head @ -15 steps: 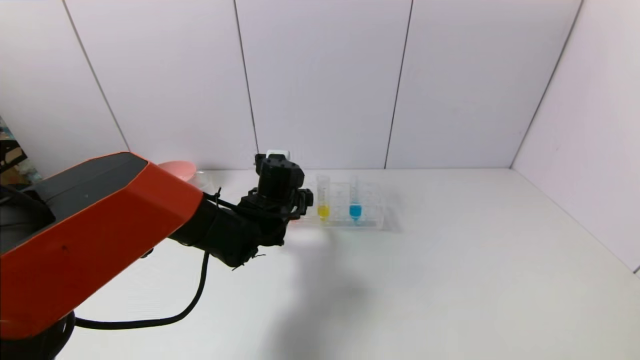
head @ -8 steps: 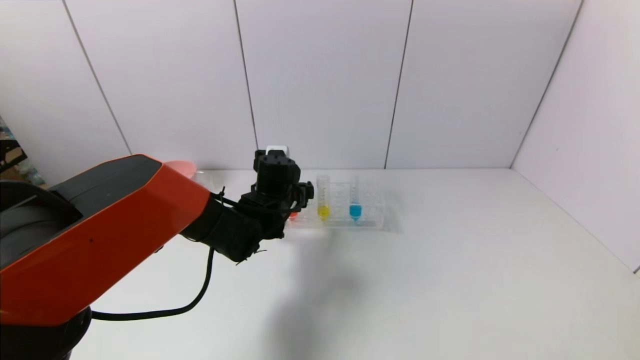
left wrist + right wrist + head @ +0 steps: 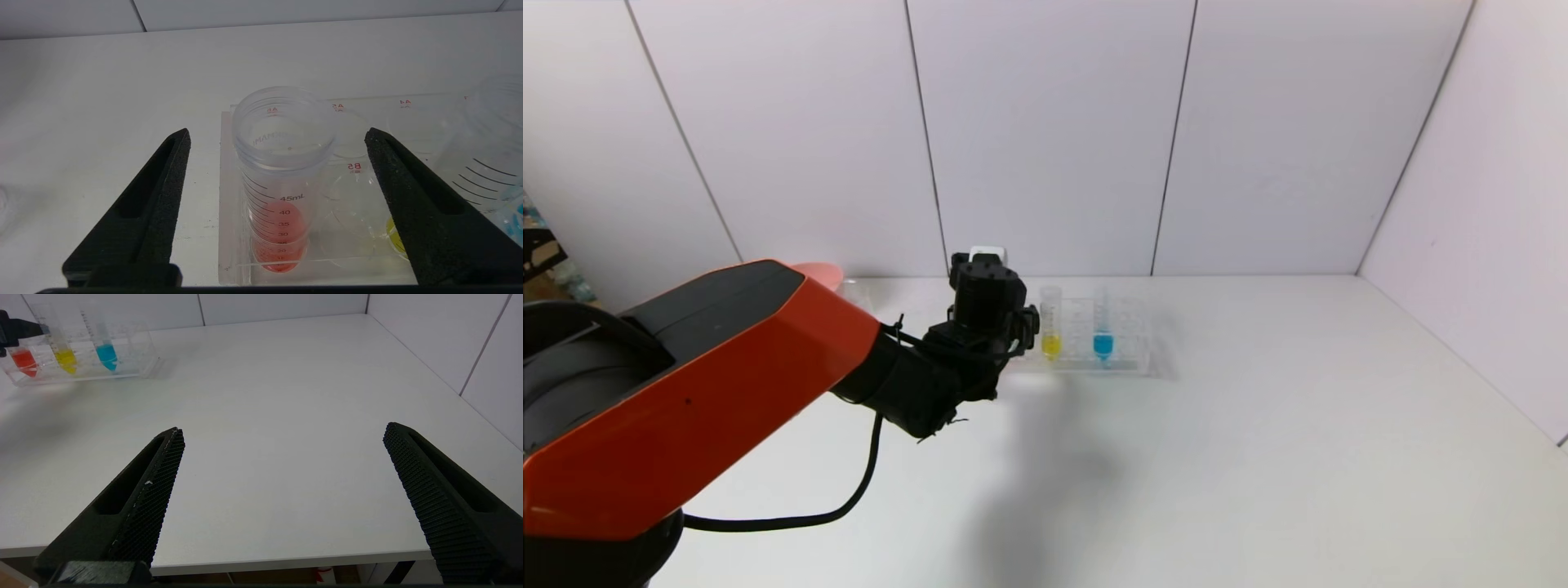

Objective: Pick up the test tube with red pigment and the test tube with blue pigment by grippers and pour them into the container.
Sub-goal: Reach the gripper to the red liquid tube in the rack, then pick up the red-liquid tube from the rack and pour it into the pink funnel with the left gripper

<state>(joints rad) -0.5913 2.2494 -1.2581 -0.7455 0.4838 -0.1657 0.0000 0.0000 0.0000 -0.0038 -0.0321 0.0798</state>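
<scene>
a: where's the left gripper (image 3: 278, 136) right now?

b: up at the end of the clear rack (image 3: 1131, 359) on the white table (image 3: 1258, 457), fingers (image 3: 163, 179) spread wide on either side of the red tube (image 3: 282, 183). neither one touches it, there's a gap on both sides.

a: so it isn't holding anything?

b: no. the red tube stands upright in the end slot of the rack. the yellow tube (image 3: 1051, 322) is beside it, then the blue tube (image 3: 1103, 322) further along, both upright.

a: and the right gripper (image 3: 282, 433)?

b: well above the table by the near edge, well apart from the rack, spread wide with nothing in it.

a: the beaker?

b: partly in view, beside a pink bowl (image 3: 821, 273) behind the left arm.
</scene>
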